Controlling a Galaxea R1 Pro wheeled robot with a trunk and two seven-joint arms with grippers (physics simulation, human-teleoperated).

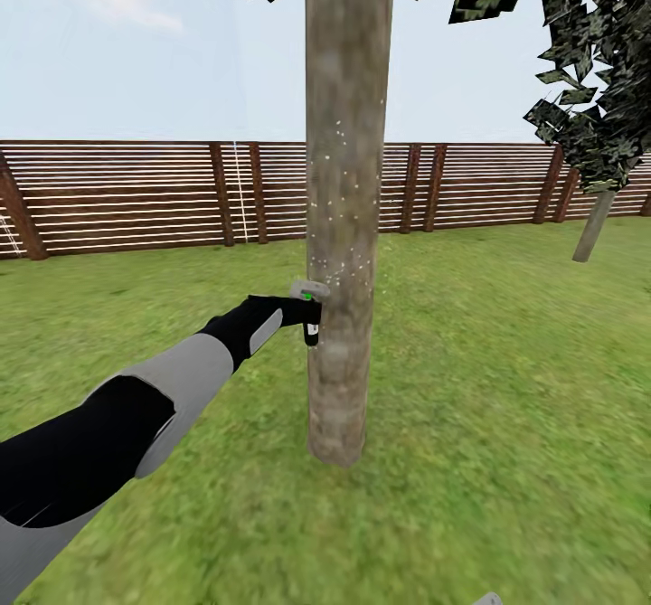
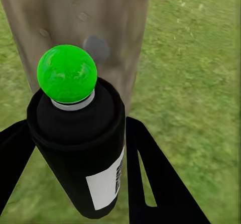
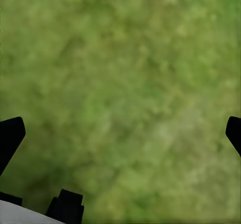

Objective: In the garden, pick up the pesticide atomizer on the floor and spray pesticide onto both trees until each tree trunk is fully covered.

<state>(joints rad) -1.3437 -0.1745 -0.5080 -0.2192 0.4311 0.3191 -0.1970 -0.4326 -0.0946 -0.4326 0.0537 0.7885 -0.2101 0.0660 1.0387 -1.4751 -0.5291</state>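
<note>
- Here, the left arm reaches from the head view's lower left toward centre, its left gripper (image 1: 310,314) clamped on the pesticide atomizer (image 1: 309,292), held just beside the tree trunk (image 1: 344,225).
- White specks dot the bark above it.
- The left wrist view shows the atomizer's green dot (image 2: 66,73) and black body between the fingers (image 2: 150,179) — bark close behind.
- The right gripper (image 3: 120,133) is spread wide and empty over the lawn (image 3: 125,68).
</note>
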